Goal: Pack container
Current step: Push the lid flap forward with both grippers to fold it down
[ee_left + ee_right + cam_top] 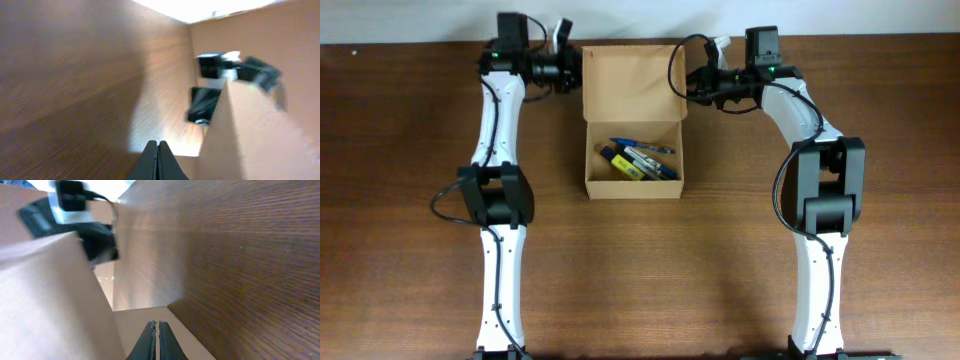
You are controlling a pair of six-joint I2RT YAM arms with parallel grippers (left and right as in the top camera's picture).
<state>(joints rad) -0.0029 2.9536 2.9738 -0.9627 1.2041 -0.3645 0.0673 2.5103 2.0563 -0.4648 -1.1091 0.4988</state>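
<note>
The container (pixel 632 190), a tan cardboard box, stands open in the middle of the table with its lid flap (pixel 630 85) folded back flat toward the far side. Several pens and markers (pixel 635 160) lie inside. My left gripper (pixel 577 68) is shut and empty at the flap's left edge. In the left wrist view its gripper (pixel 157 145) points along the table beside the cardboard (pixel 250 130). My right gripper (pixel 689 88) is shut and empty at the flap's right edge. Seen from the right wrist, that gripper (pixel 156 325) hovers over a small side flap (pixel 135 317), the lid (pixel 50 295) to its left.
The brown wooden table (pixel 410 200) spreads out on all sides of the box. Both white arms run along the table from the near edge, one on each side of the box. The right arm's black wrist (pixel 235 70) shows to the right of the flap.
</note>
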